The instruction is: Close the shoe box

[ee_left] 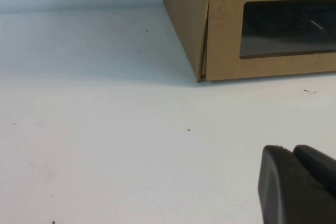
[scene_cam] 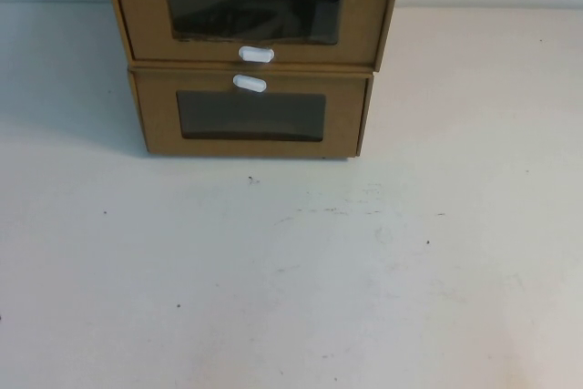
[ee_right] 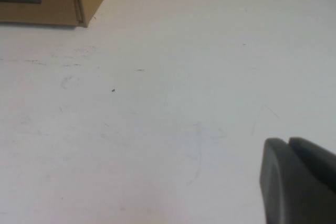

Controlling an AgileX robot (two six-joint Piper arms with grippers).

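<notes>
Jaws pressed together above the white table (scene_cam: 291, 298), our left gripper (ee_left: 294, 150) and right gripper (ee_right: 289, 142) face the brown cardboard windowed shoe box (scene_cam: 255, 11) at 12 o'clock, which we would push squarely.

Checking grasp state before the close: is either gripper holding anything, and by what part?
Nothing held. Left gripper and right gripper both sit over bare table, short of the shoe box.
</notes>
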